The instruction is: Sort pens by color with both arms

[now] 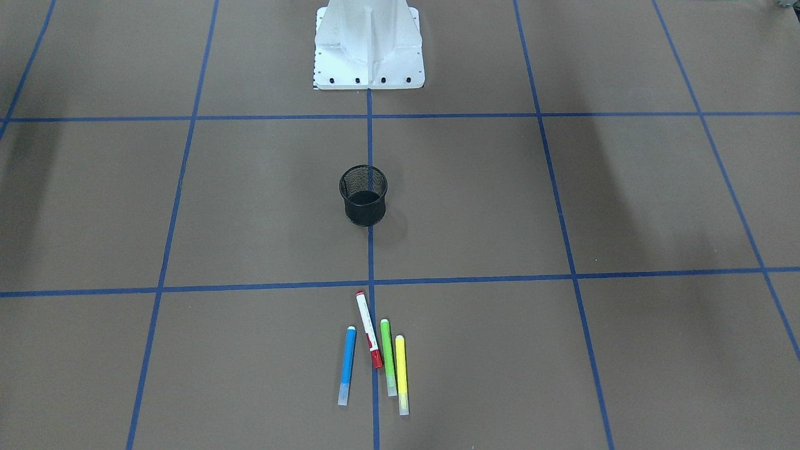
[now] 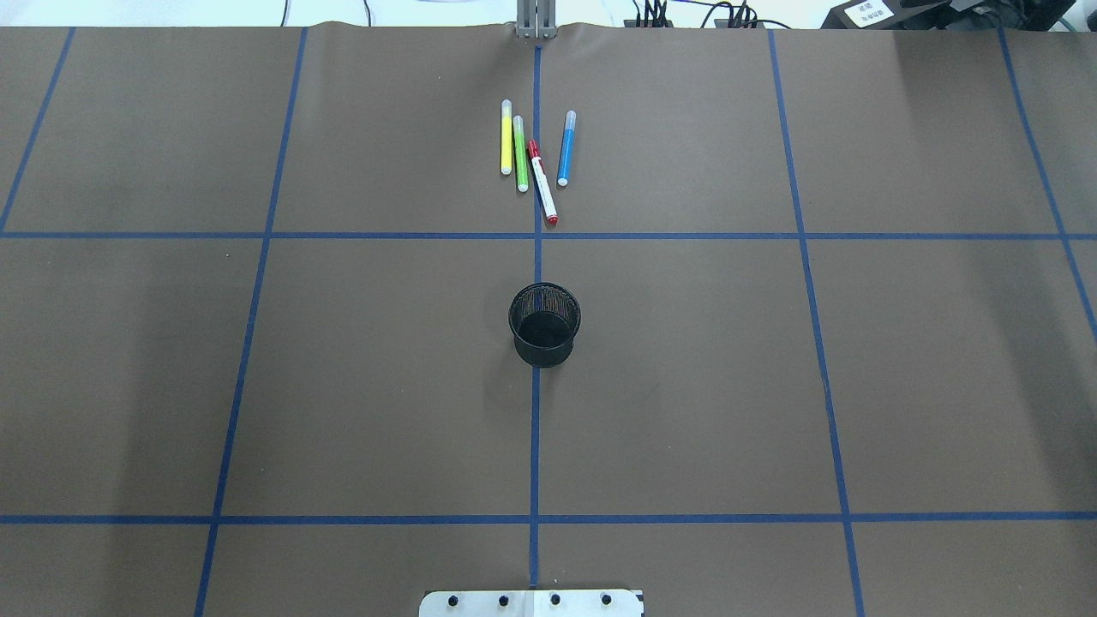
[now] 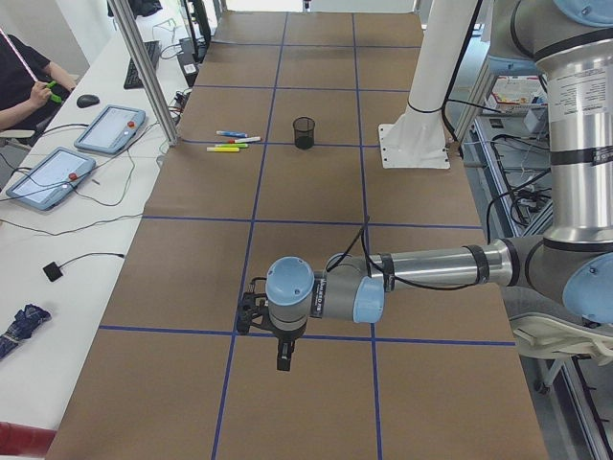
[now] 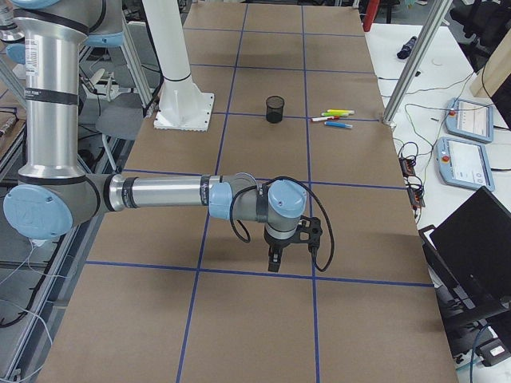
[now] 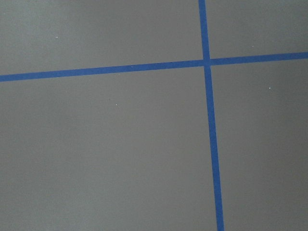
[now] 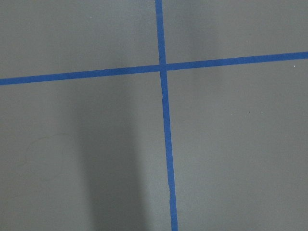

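Where you look lower centre, four slim marker pens [image 1: 374, 350] lie: one blue pen [image 1: 347, 365], one red-ended white pen [image 1: 367, 325], one green pen [image 1: 388, 357], one yellow pen [image 1: 402, 375]. One black mesh cup [image 1: 364, 195] stands mid-frame. For the left gripper [image 3: 283, 356] and right gripper [image 4: 274, 261], you see both empty, but you cannot tell whether either is open or closed.

Black mesh cup [image 2: 545, 326] is seen upright on a blue tape line [image 2: 536, 446], well apart from the left gripper [image 3: 284, 365]. White pedestal base [image 1: 369, 47] and a tablet [image 3: 110, 129] are likewise placed far from it.

Flat and roughly parallel, close together, you see the blue pen [image 1: 347, 365], the longer, tilted white pen [image 1: 369, 329] with red ends, the green pen [image 1: 388, 357], and the yellow pen [image 1: 402, 374] just beside it. The left arm [image 3: 421, 268] and right arm [image 4: 160, 194] stretch out low, well apart from them.
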